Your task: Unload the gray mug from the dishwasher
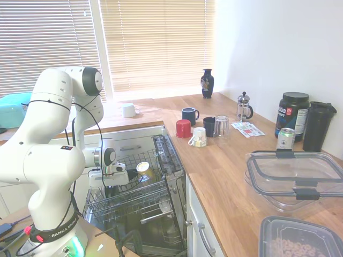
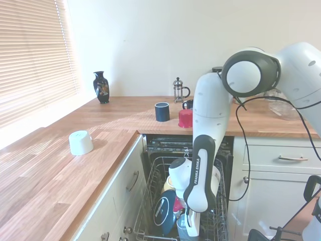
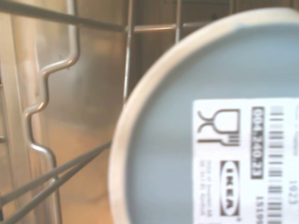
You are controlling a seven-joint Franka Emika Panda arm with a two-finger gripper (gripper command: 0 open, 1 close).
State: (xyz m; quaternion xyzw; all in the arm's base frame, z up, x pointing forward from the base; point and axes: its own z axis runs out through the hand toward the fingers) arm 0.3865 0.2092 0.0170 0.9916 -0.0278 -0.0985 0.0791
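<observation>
The gray mug [image 3: 187, 154] fills the wrist view from very close. It stands upside down, showing a blue-gray base with a pale rim and a white barcode sticker. In the second exterior view a bit of gray [image 2: 181, 230] shows right beneath the hand. My gripper [image 2: 189, 227] is lowered into the wire rack [image 2: 150, 196] of the open dishwasher [image 1: 167, 160], directly over the mug. In the first exterior view the white hand [image 1: 109, 178] sits among the rack wires [image 1: 134, 206], and its tip is hidden.
A tan shiny cup [image 1: 142, 168] and a dark blue round dish [image 2: 164, 212] sit in the rack close to the hand. The wooden counter holds a red mug [image 1: 183, 128], blue mug [image 1: 188, 115], black mug [image 1: 209, 126], white mug [image 1: 128, 110], French press [image 1: 244, 106] and plastic tubs [image 1: 295, 179].
</observation>
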